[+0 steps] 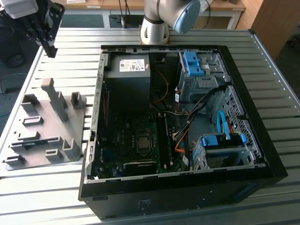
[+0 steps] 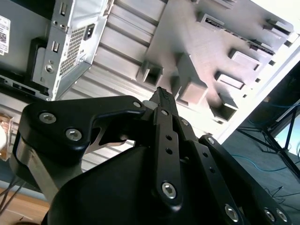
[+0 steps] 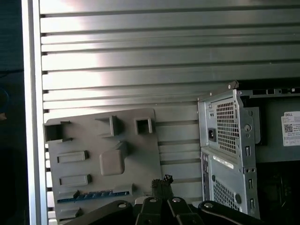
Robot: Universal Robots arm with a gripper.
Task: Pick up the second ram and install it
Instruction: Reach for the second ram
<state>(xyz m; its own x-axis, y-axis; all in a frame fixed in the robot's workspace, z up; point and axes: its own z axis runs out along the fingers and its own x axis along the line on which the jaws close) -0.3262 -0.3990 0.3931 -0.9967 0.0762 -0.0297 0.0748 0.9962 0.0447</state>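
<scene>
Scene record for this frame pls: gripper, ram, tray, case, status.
gripper: shut, empty, in the air above the table near the tray
second ram: probably the thin bluish strip sitting in the tray's long slot, in the first wrist view
tray: grey, flat on the table, at the exterior view's left of the case
PC case: lying open, motherboard exposed
status: ram not yet picked up

Grey tray [image 1: 70,129], black end effector [image 2: 162,93], ribbed silver table [image 1: 56,197]
</scene>
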